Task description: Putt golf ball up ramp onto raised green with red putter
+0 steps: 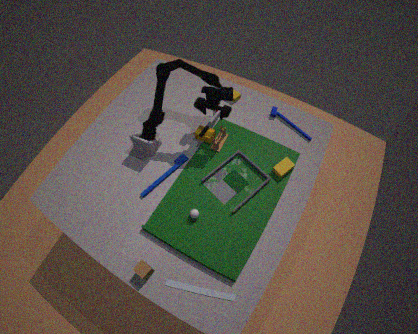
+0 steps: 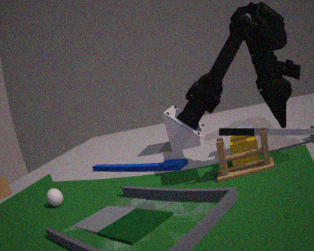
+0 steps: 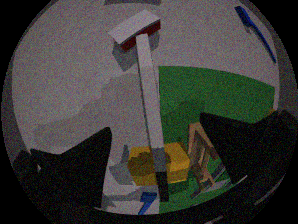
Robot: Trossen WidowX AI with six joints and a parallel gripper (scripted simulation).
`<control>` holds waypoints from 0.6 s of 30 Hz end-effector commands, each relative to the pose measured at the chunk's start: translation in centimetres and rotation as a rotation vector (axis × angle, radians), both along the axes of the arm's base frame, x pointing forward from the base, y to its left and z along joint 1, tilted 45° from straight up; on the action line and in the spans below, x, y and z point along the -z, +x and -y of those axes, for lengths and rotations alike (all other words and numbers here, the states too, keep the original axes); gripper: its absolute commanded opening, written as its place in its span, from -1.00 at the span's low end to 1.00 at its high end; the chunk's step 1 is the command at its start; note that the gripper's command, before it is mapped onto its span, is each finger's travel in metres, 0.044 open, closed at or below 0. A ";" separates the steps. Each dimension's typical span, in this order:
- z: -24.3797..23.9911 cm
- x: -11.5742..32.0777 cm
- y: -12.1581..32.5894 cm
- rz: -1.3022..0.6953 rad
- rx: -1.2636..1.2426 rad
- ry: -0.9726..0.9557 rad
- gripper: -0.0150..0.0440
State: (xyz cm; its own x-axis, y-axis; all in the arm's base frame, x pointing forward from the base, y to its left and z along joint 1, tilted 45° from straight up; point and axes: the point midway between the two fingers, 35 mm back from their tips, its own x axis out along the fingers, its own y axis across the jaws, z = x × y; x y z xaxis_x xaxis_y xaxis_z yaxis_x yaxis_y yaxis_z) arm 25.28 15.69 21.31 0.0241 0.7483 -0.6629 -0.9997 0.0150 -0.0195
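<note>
The putter has a grey shaft, a black grip and a white and red head. Its grip lies over a yellow block, beside a small wooden stand. My gripper is open and empty above the putter, its fingers on either side of the shaft in the wrist view. The white golf ball rests on the green mat. The grey ramp leads to the raised green.
Grey rails edge the ramp and raised green. Blue putters lie left of the mat and beyond it. A second yellow block sits at the mat's right edge. A wooden block and a pale strip lie in front.
</note>
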 end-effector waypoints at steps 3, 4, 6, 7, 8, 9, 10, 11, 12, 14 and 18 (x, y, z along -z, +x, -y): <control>-0.8 0.8 0.0 -0.001 0.005 -0.001 1.00; -1.1 1.1 0.0 -0.001 0.005 -0.001 1.00; -1.7 1.7 0.0 -0.001 0.005 -0.001 1.00; -1.9 1.9 0.0 -0.001 0.005 0.000 1.00; -1.9 1.9 0.0 -0.001 0.005 0.000 1.00; -1.9 1.9 0.0 -0.001 0.005 0.000 1.00; -1.9 1.9 0.0 -0.001 0.005 0.000 1.00; -2.0 2.0 0.0 -0.001 0.005 0.000 1.00; -2.0 2.0 0.0 -0.001 0.005 0.000 1.00; -2.1 2.1 0.0 -0.001 0.005 0.000 1.00; -2.5 2.5 0.1 -0.001 0.005 0.000 1.00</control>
State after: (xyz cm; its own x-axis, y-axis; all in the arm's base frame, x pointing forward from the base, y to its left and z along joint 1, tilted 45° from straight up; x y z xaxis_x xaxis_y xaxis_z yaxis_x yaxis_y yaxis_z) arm 25.38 17.94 19.26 0.0289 0.7507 -0.6601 -0.9996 0.0170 -0.0244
